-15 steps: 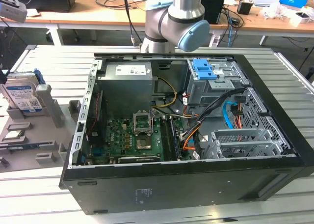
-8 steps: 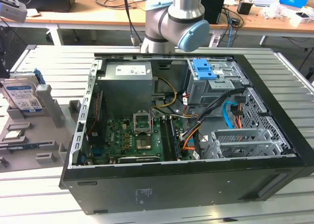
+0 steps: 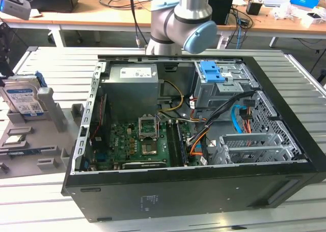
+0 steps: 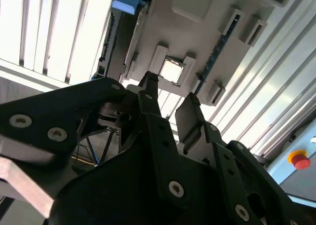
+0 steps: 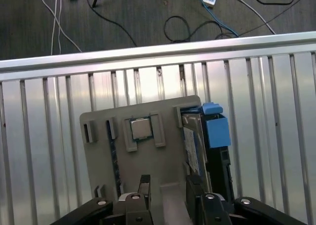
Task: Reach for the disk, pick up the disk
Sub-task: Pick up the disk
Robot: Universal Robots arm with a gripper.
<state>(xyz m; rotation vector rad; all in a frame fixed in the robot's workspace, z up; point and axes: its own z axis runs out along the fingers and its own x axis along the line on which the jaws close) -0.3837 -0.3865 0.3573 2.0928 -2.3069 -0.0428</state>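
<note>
The disk [image 3: 23, 97] is a silver-grey hard drive with a white-and-blue label. It stands tilted on edge in a grey holder plate [image 3: 35, 140] at the exterior view's left. In the first wrist view the disk [image 5: 194, 141] shows edge-on with its blue rail [image 5: 217, 129] beside it. The second wrist view catches that blue rail [image 4: 129, 2] too. My gripper [image 5: 169, 190] hangs well above the plate and is open, its black fingers [image 5: 144, 185] apart with nothing between them. In the second wrist view the gripper [image 4: 168, 99] sits over the plate, clear of the disk.
A small square chip [image 5: 140, 129] lies in a slot of the plate next to the disk. An open computer case [image 3: 193, 135] with a blue latch [image 3: 211, 71] and cables takes up the middle of the slatted metal table [image 3: 46, 69]. The arm's base and shoulder stand behind the case.
</note>
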